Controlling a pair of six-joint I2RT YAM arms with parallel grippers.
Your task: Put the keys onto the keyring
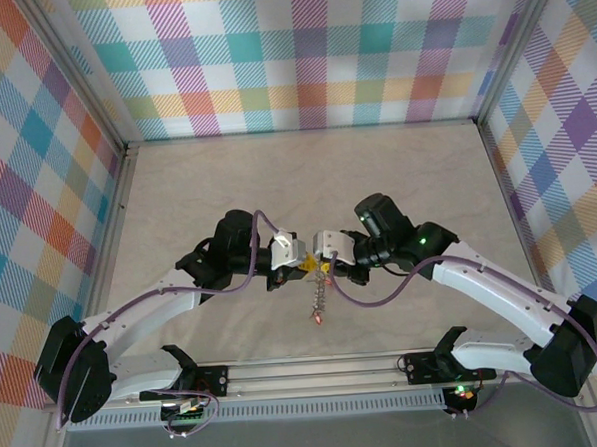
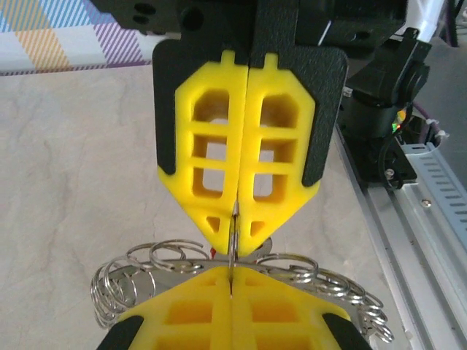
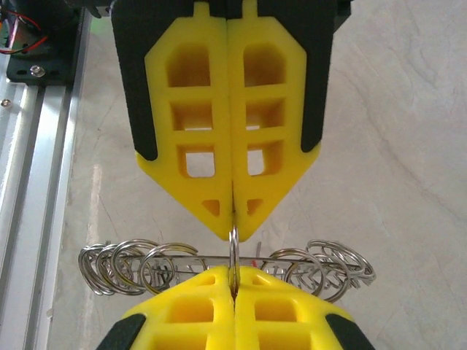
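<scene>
Keyring [image 3: 232, 251], clamped by left fingers [image 3: 191, 137], right fingers [image 3: 149, 321]

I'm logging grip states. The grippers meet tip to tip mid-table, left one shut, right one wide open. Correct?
Not quite: the right gripper is shut too, its yellow fingers pressed together on the keyring, as the left wrist view shows. The left gripper is shut, and they meet tip to tip.

Between the jaws, keyring [image 3: 168, 264]: polished metal wire, glossy, smooth. Left gripper [image 3: 233, 219] and right gripper [image 3: 233, 288]: matt yellow plastic fingers, matt black backing. Table [image 3: 408, 182] under jaws: pale, marbled, matt. Rail [image 3: 36, 182] alongside: brushed metal.
</scene>
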